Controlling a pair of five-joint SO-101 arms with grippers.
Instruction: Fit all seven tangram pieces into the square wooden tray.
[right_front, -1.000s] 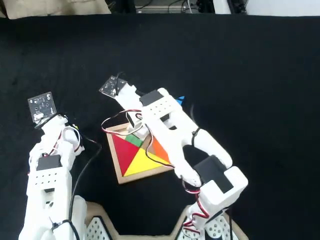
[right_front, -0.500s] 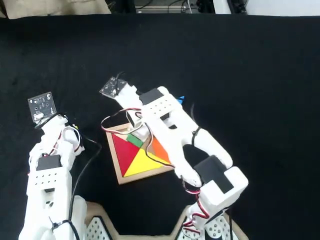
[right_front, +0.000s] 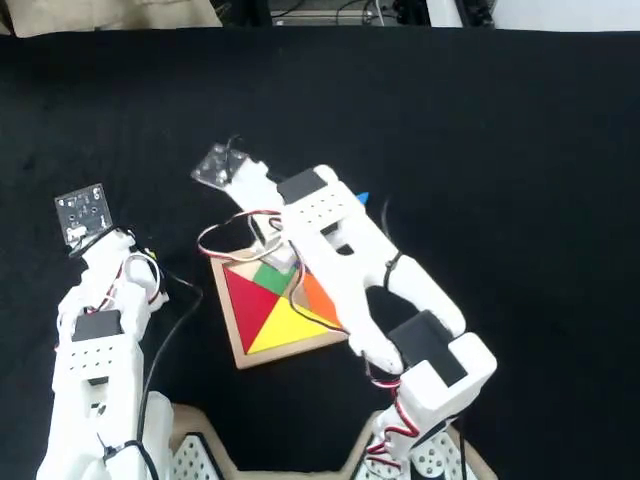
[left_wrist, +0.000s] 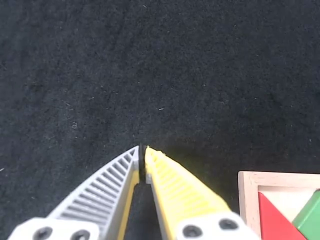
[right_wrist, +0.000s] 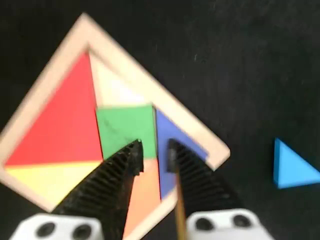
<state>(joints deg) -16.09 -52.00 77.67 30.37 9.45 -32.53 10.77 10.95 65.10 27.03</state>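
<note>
My right gripper (right_wrist: 153, 148) has lifted off the green square (right_wrist: 122, 127), jaws slightly apart and empty. The square now sits in the tray (right_wrist: 47, 87). A gap remains, and the blue triangle (right_wrist: 295, 165) waits beyond, outside. My left gripper (left_wrist: 142, 150) is pressed together.

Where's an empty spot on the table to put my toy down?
Bare black cloth lies beyond the blue triangle up to the far edge, and ahead of the left gripper. It is crowded around the tray, where the right gripper hovers.
</note>
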